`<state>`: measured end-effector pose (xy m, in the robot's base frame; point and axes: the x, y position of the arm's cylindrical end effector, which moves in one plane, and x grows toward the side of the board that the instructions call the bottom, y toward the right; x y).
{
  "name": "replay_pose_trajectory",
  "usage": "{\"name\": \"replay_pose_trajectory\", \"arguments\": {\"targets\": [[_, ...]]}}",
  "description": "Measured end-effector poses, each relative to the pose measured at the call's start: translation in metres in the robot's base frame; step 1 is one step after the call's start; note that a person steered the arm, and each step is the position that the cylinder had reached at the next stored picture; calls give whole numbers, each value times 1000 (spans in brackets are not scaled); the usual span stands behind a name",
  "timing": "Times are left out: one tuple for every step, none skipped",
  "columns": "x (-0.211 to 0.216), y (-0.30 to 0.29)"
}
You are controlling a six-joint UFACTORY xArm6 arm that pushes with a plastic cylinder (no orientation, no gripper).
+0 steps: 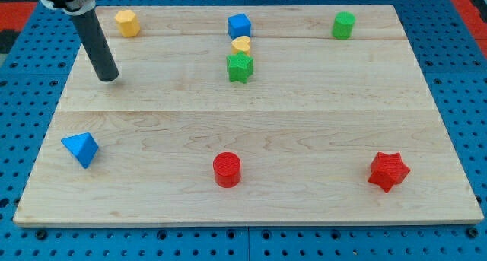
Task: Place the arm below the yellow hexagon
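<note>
While my tip (109, 77) sat below-left of the yellow hexagon (127, 22), nothing touched. No jaws existed; the bare rod held nothing. Overshooting upward risked nudging it.

My tip (108, 77) rests below the hexagon (127, 22), toward the view's bottom-left.

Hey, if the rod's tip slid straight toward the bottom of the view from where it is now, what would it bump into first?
Probably the blue triangular block. My tip sits below and slightly left of the yellow hexagon, and the blue block lies a little to the left of that line, so it might pass by narrowly.
</note>
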<state>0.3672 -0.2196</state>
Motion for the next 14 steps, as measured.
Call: {"name": "replay_pose_trajectory", "arguments": {"targets": [[-12, 0], [-21, 0], [-34, 0], [-48, 0], [-56, 0], [-56, 0], [-57, 0], [-57, 0], [-57, 0], [-57, 0], [-58, 0], [-61, 0], [-64, 0], [-66, 0]]}}
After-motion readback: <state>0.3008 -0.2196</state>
